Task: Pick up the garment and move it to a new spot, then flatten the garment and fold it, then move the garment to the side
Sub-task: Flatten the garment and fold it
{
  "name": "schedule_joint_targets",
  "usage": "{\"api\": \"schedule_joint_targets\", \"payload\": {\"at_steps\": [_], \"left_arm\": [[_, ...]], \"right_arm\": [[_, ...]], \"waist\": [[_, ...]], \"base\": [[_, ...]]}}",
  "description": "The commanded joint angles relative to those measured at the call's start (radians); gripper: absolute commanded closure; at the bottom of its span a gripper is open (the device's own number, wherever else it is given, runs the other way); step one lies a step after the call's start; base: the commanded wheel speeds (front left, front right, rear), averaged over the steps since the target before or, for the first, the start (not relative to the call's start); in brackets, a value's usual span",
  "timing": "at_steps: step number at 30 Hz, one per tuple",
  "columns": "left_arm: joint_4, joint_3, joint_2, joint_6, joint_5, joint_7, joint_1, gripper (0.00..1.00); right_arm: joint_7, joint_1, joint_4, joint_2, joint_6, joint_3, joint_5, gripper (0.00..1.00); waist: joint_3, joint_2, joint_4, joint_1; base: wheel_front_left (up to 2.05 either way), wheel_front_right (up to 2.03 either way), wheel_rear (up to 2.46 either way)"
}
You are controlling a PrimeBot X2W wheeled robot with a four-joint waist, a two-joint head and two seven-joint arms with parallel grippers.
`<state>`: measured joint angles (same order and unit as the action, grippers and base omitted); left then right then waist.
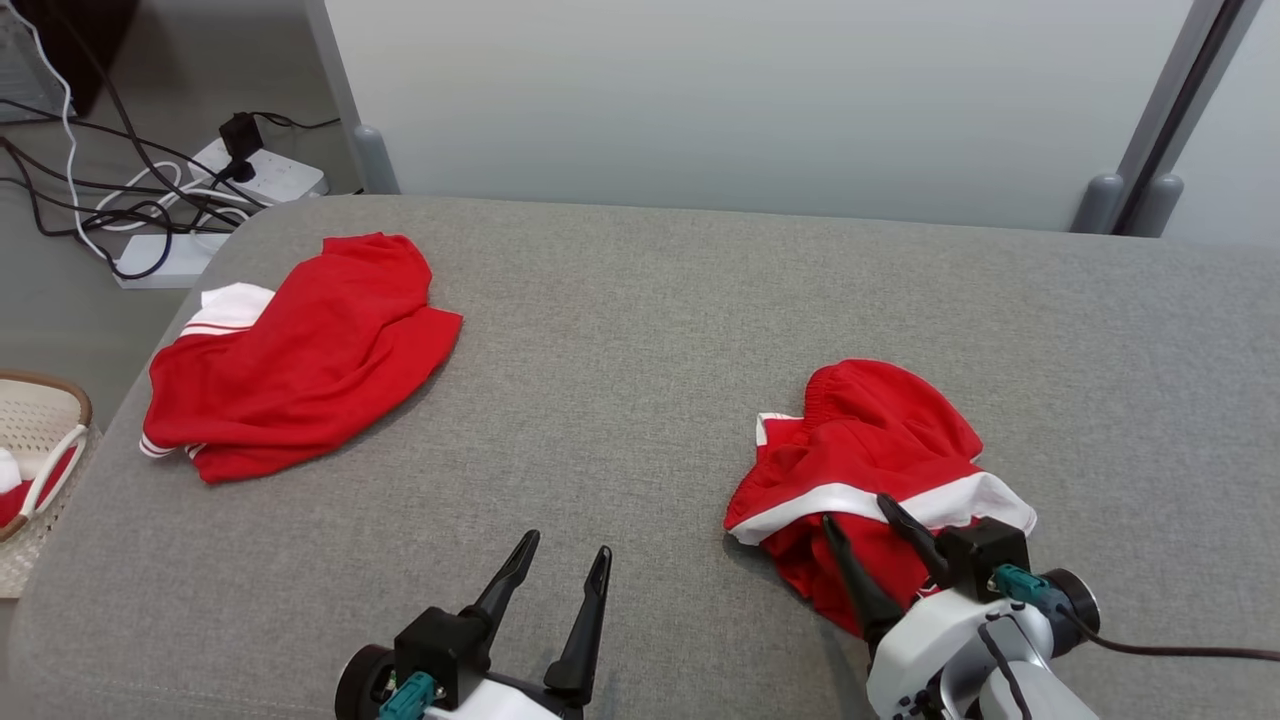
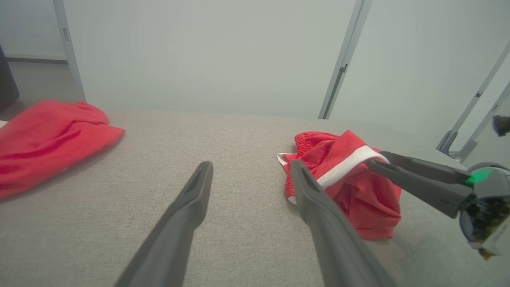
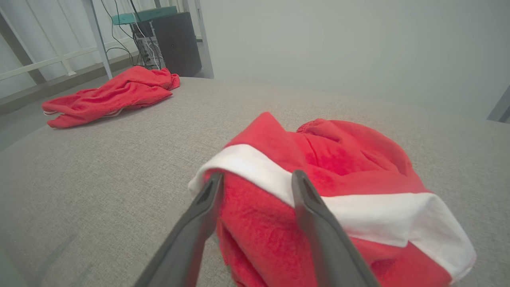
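Lab: partition panels, cabled power strips

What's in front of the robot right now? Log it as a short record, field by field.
surface: grey padded top
crumpled garment: red with a white band, bunched up on the right side
second garment: red and white, lying flatter at the far left
right gripper: open, fingers at the white band, not closed on it
left gripper: open, over bare surface, holding nothing
beyond the left edge: basket; cables on the floor
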<state>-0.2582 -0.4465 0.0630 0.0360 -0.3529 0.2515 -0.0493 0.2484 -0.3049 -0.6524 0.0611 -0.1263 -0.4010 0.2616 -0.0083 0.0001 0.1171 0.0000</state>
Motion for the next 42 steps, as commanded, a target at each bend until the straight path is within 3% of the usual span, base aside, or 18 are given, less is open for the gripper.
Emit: {"api": "schedule_joint_targets", "payload": {"at_steps": [1, 2, 10, 17, 21, 26, 27, 28, 32, 42], "left_arm": [[0.02, 0.036, -0.004, -0.004, 0.008, 0.01, -0.051, 0.0], [0.019, 0.037, -0.005, -0.004, 0.008, 0.01, -0.052, 0.0], [0.014, 0.048, -0.009, -0.008, 0.006, 0.01, -0.052, 0.0], [0.006, 0.038, -0.011, -0.029, 0.002, 0.01, -0.059, 0.0], [-0.03, 0.004, -0.012, -0.059, 0.006, 0.01, -0.078, 0.0], [-0.112, -0.113, -0.012, -0.133, 0.05, 0.009, -0.159, 0.0], [-0.132, -0.142, -0.012, -0.142, 0.06, 0.009, -0.181, 0.0], [-0.153, -0.168, -0.012, -0.149, 0.068, 0.009, -0.203, 0.0], [-0.241, -0.27, -0.012, -0.163, 0.073, 0.01, -0.293, 0.0], [-0.38, -0.351, -0.013, -0.16, 0.038, 0.01, -0.375, 0.0]], "right_arm": [[0.013, -0.044, -0.009, -0.01, -0.004, -0.015, 0.005, 0.89], [0.013, -0.049, -0.018, -0.01, -0.004, -0.011, 0.008, 1.0], [0.013, -0.041, -0.065, -0.011, -0.004, 0.08, -0.024, 1.0], [0.013, -0.002, -0.148, -0.011, -0.004, 0.229, -0.126, 1.0], [0.013, -0.003, -0.195, -0.011, -0.004, 0.268, -0.158, 1.0], [0.013, -0.014, -0.201, -0.011, -0.004, 0.266, -0.153, 0.98], [0.013, -0.017, -0.196, -0.011, -0.004, 0.267, -0.154, 0.31], [0.013, -0.018, -0.189, -0.011, -0.004, 0.267, -0.153, 0.0], [0.013, -0.023, -0.164, -0.011, -0.004, 0.238, -0.145, 0.0], [0.013, -0.02, -0.085, -0.011, -0.004, 0.187, -0.122, 0.0]], "waist": [[0.002, -0.0001, 0.005, 0.0], [0.002, -0.0001, 0.004, 0.0], [0.001, -0.0001, -0.022, 0.0], [0.005, -0.0001, -0.051, 0.0], [0.006, -0.0001, -0.066, 0.0], [0.008, -0.0001, -0.089, 0.0], [0.01, -0.0001, -0.095, 0.0], [0.011, -0.0001, -0.101, 0.0], [0.02, -0.0001, -0.139, 0.0], [0.036, -0.0001, -0.212, 0.0]], "base": [[0.0, 0.0, 0.0], [0.0, 0.0, 0.0], [0.0, 0.0, 0.0], [0.0, 0.0, 0.0], [0.0, 0.0, 0.0], [0.0, 0.0, 0.0], [0.0, 0.0, 0.0], [0.0, 0.0, 0.0], [0.0, 0.0, 0.0], [0.0, 0.0, 0.0]]}}
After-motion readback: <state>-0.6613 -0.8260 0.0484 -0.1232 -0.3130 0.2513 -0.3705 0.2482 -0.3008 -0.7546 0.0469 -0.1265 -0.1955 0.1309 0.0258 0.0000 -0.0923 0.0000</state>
